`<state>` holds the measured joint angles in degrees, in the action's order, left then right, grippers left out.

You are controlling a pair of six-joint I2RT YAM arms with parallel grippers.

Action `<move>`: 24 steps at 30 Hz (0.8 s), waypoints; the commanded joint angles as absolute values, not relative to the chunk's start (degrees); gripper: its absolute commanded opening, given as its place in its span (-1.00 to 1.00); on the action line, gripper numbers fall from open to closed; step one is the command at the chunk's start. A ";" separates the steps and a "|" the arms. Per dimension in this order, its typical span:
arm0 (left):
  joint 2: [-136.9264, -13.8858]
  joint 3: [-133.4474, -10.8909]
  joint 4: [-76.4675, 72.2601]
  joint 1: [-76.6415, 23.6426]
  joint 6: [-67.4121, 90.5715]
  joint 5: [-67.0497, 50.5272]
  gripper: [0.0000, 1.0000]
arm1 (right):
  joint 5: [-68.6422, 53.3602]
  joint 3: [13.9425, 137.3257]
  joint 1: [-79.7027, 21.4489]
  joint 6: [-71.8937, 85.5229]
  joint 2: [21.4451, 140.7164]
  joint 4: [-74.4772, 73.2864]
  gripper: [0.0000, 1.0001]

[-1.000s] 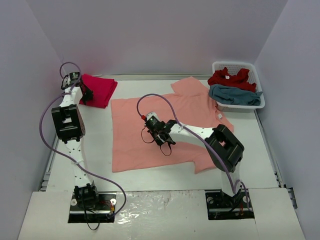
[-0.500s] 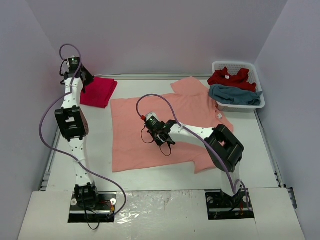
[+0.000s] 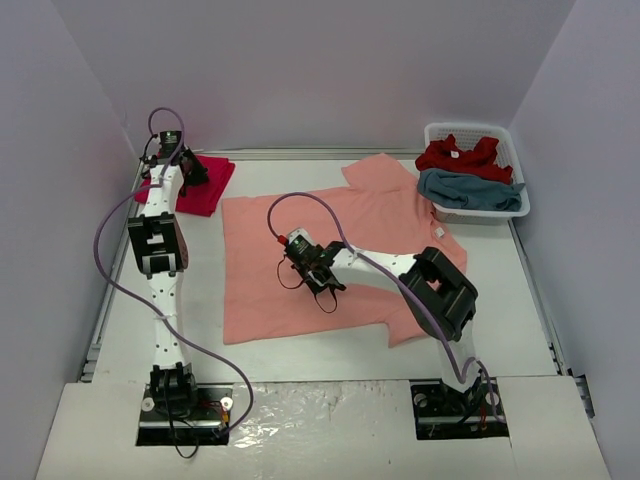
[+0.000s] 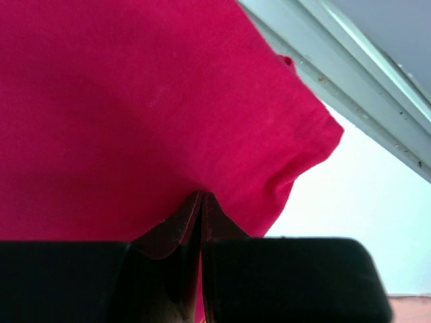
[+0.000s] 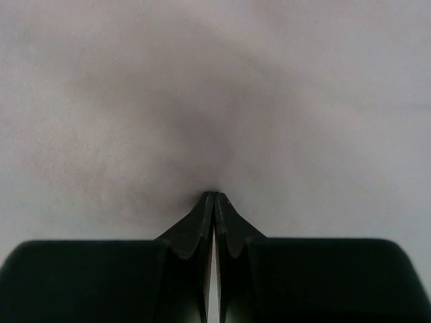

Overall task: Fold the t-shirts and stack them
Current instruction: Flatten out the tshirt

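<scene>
Salmon-orange knit cloth covers the middle of the flat white table (image 3: pixel 300 350). The salmon-orange t-shirt (image 3: pixel 380 215) lies spread open there, with its straight hem to the left, one short sleeve toward the far edge and the other toward the near right. Strips of bare table run along its left and near sides. On its right it comes close to the white slotted plastic basket (image 3: pixel 512 140) in the far right corner. In the basket a rumpled red tee (image 3: pixel 458 155) lies heaped behind a dusty teal-blue tee (image 3: pixel 470 190).

The folded crimson t-shirt (image 3: pixel 212 185) (image 4: pixel 135 101) sits in the far left corner, just beside a grey metal rail (image 4: pixel 350 87) at the table's edge. The left gripper (image 3: pixel 193 172) (image 4: pixel 202 196) is on it with its jaws together, its tips on the smooth cloth.

The right gripper (image 3: pixel 312 272) (image 5: pixel 214 196) stands on the salmon-orange t-shirt's middle, its black tapered fingers pressed together and their tips on the fabric. In the wrist view the cloth looks washed out to a pale grey and shadowed around the tips. Whether any fabric is caught between them is hard to say. The black gripper bodies cut off the bottom of both wrist views.
</scene>
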<state>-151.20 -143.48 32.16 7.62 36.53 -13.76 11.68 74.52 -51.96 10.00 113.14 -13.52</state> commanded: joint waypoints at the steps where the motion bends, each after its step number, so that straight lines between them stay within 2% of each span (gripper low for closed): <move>1: -150.73 -146.16 31.03 7.38 36.74 -15.20 -0.95 | 12.04 75.85 -52.65 10.02 114.87 -16.35 -1.00; 12: -156.27 -147.83 29.27 7.03 40.16 -18.54 -0.95 | 11.69 76.55 -53.96 11.07 114.87 -17.40 -1.00; 24: -156.09 -148.62 26.90 7.91 40.52 -14.86 -0.95 | 12.13 76.29 -54.93 11.87 114.87 -18.98 -1.00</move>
